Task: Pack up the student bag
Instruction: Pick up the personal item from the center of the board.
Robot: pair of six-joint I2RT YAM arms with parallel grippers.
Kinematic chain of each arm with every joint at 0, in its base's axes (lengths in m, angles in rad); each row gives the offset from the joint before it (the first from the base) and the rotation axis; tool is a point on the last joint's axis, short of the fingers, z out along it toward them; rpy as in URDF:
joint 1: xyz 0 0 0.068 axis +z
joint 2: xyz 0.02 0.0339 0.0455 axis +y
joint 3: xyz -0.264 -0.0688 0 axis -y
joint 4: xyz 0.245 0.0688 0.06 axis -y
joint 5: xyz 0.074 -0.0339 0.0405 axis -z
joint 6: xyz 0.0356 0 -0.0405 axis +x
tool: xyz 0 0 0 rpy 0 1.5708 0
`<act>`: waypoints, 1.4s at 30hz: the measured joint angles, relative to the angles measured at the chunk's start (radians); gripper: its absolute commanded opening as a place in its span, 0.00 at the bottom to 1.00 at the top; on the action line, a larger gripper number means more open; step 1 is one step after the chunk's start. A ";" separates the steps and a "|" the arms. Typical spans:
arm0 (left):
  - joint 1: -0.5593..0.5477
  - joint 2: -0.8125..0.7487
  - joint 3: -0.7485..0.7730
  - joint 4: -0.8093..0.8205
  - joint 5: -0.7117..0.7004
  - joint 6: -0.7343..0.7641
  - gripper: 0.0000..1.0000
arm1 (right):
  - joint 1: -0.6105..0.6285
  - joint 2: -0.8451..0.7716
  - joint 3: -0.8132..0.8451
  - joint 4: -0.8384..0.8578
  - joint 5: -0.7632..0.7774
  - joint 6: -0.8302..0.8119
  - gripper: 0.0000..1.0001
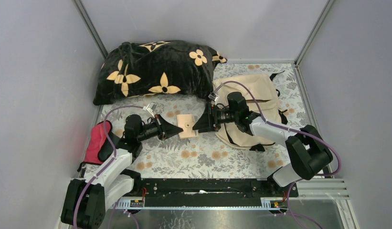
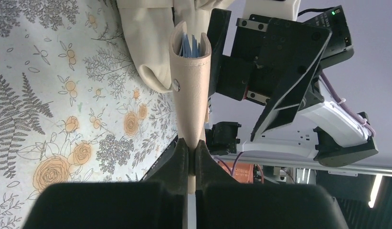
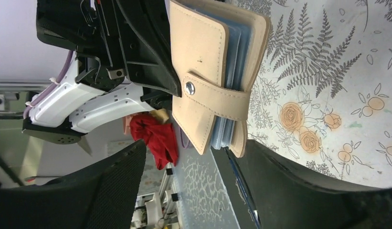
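left claw point(image 2: 191, 155) clamped shut on one edge of a beige wallet point(image 1: 187, 125) with a snap strap and blue pages. right claw point(image 3: 198, 152) spread wide, fingers either side of the wallet's other end, not pinching. backpack point(image 1: 253, 88) lies back right under the right arm, just beside a black flowered pillow point(image 1: 155, 71). red pouch point(image 1: 96, 140) at left edge. fern-and-rose tablecloth point(image 1: 217, 157), grey walls point(image 1: 36, 71).
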 measured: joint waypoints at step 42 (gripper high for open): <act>-0.025 0.114 0.221 -0.174 0.076 0.213 0.39 | -0.017 0.038 0.110 0.032 -0.027 0.046 0.40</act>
